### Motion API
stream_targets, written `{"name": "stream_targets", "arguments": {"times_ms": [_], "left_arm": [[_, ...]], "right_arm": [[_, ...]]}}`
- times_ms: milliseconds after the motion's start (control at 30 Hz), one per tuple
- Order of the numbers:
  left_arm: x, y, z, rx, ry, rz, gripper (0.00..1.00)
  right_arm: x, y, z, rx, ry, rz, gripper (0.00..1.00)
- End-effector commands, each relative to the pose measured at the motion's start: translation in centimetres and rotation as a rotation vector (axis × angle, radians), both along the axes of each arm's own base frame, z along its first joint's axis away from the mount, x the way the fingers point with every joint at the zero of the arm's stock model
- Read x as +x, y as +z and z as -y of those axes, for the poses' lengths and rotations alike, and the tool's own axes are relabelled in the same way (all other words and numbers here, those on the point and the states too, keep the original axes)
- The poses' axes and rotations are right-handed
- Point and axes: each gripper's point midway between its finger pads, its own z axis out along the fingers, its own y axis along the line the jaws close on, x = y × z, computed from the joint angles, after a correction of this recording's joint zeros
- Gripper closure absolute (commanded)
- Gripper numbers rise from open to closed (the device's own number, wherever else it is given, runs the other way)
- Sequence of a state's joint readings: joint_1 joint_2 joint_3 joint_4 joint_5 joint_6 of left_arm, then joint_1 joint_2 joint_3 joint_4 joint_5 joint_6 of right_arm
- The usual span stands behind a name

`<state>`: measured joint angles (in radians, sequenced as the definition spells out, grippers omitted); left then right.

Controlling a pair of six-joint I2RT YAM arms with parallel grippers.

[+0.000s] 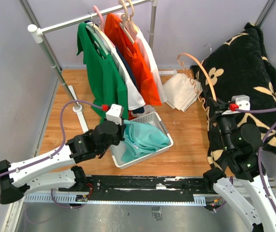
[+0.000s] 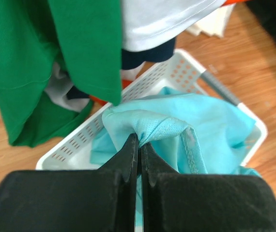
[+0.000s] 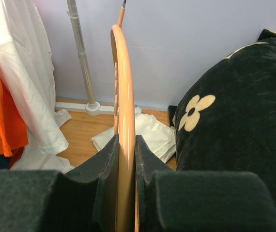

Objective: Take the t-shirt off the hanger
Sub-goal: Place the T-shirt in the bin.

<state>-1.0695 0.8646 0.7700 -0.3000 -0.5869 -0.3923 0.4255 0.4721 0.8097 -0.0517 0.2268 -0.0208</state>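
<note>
T-shirt [image 2: 201, 125] lies in the basket [image 2: 179, 67] beneath my left claw [image 2: 139, 139], pinched at a fold. My right claw [image 3: 127, 141] clamps the bare hanger [image 3: 124, 72], well apart.

The left arm [image 1: 41, 166] and right arm [image 1: 247, 140] look alike — white links, black joints, a lilac cable [image 1: 63, 121] trailing each. White camera block [image 1: 114, 113] and red plug [image 1: 104, 107] at the wrist; black fingers [image 2: 121, 166].

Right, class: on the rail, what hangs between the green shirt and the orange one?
A white shirt and a navy garment hang between the green shirt and the orange shirt; the top external view shows it.
</note>
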Motion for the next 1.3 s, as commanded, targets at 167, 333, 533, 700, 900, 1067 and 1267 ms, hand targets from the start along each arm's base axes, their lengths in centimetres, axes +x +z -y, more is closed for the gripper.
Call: {"name": "stream_targets", "arguments": {"times_ms": [167,333,533,700,900,1067,1267], "left_arm": [[1.2,-2.9,0.3,0.113,0.048,-0.004,0.99],[1.5,-4.4,2.7,0.1,-0.016,-0.012,0.99],[1.6,-7.2,5.2,0.11,-0.071,-0.057,0.99],[1.7,-9.7,6.7,0.131,-0.085,-0.084,1.0],[1.8,-13.5,7.5,0.188,-0.082,-0.126,1.0],[1.6,-16.3,7.7,0.224,-0.082,-0.164,1.0],[1.6,-17.5,7.0,0.251,-0.057,-0.18,0.99]], "right_arm": [[0.1,2.4,-0.7,0.051,0.033,0.08,0.99],[0.1,2.3,-0.8,0.047,0.033,0.077,0.99],[-0.2,2.4,-0.5,0.046,0.025,0.082,0.99],[-0.4,2.6,-0.3,0.045,0.021,0.087,0.99],[-0.7,3.2,-0.3,0.045,0.032,0.103,0.99],[-1.1,4.1,-0.6,0.04,0.054,0.123,0.99],[-1.3,5.3,-1.7,0.03,0.112,0.149,0.99]]}}
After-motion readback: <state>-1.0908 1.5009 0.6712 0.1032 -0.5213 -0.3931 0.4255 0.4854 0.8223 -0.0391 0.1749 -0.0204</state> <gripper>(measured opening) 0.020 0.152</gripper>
